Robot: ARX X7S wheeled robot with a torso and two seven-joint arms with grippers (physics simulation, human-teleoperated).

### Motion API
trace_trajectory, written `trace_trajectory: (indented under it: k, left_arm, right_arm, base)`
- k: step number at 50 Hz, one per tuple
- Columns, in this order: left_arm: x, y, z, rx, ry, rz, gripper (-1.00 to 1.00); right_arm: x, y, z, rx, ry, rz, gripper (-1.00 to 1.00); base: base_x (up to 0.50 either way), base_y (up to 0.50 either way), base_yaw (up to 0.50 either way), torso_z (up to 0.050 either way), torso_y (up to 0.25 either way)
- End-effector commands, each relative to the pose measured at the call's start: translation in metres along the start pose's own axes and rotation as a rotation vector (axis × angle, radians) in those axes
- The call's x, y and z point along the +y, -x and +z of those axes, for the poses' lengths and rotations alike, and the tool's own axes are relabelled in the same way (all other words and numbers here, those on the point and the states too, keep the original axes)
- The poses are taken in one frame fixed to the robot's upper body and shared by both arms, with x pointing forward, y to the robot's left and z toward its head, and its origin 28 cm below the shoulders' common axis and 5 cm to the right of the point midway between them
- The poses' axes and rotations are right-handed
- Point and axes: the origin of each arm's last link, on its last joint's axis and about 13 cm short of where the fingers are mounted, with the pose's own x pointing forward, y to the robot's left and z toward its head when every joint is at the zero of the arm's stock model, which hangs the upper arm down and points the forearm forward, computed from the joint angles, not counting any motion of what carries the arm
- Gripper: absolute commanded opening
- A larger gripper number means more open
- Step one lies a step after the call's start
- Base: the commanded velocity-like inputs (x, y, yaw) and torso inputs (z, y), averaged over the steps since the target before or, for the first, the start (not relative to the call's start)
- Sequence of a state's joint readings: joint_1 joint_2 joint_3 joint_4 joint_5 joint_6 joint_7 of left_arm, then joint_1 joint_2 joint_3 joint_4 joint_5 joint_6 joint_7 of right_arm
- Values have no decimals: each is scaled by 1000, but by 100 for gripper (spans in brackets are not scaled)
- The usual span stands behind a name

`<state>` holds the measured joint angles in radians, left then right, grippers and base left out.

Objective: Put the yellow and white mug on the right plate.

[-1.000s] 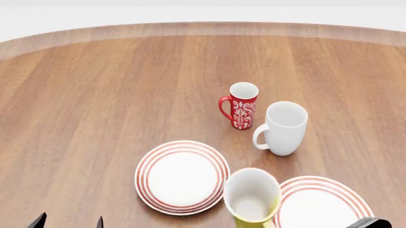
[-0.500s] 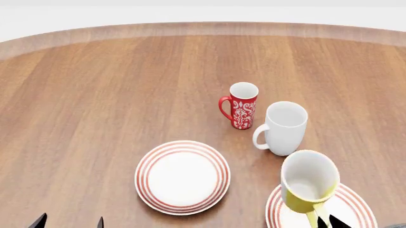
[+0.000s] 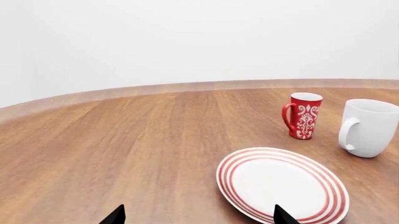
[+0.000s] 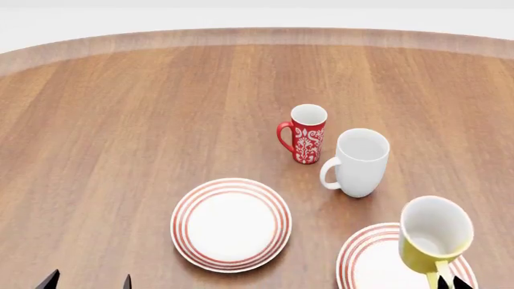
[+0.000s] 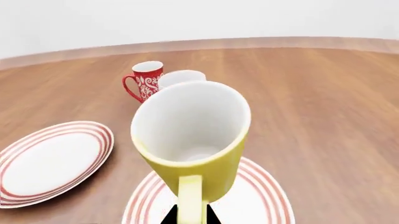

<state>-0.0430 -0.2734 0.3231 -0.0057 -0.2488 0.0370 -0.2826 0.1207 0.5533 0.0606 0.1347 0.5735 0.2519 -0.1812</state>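
Observation:
The yellow and white mug [image 4: 430, 238] hangs tilted above the right plate [image 4: 362, 260], held by its yellow handle. My right gripper [image 4: 446, 282] is shut on that handle at the bottom edge of the head view. In the right wrist view the mug [image 5: 190, 140] fills the middle, its handle [image 5: 190, 198] pinched between the dark fingertips [image 5: 210, 217], with the right plate [image 5: 262, 196] under it. My left gripper [image 4: 86, 282] is open and empty near the table's front left, its tips wide apart in the left wrist view [image 3: 196, 217].
The left plate [image 4: 230, 223] lies mid-table, also in the left wrist view [image 3: 281, 184]. The slim red patterned mug [image 4: 305, 133] and taller white mug [image 4: 357, 162] stand behind the plates. The round wooden table's far rim [image 4: 257, 36] curves across the back.
My right gripper has carried the yellow and white mug rightward, from between the two plates to above the right plate. The left gripper has not moved.

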Motion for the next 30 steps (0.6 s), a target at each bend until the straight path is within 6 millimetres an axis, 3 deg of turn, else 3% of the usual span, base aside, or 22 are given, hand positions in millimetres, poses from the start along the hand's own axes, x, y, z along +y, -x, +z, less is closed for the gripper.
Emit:
trace_trajectory:
  k: [1, 30]
  left_arm:
    - [0, 0, 0, -1, 0, -5, 100]
    - [0, 1, 0, -4, -3, -5, 100]
  right_arm:
    - [-4, -6, -7, 17, -17, -33, -100]
    - [2, -25, -19, 74, -21, 10, -100]
  base:
    - [0, 0, 0, 0, 0]
    - [0, 0, 0, 0, 0]
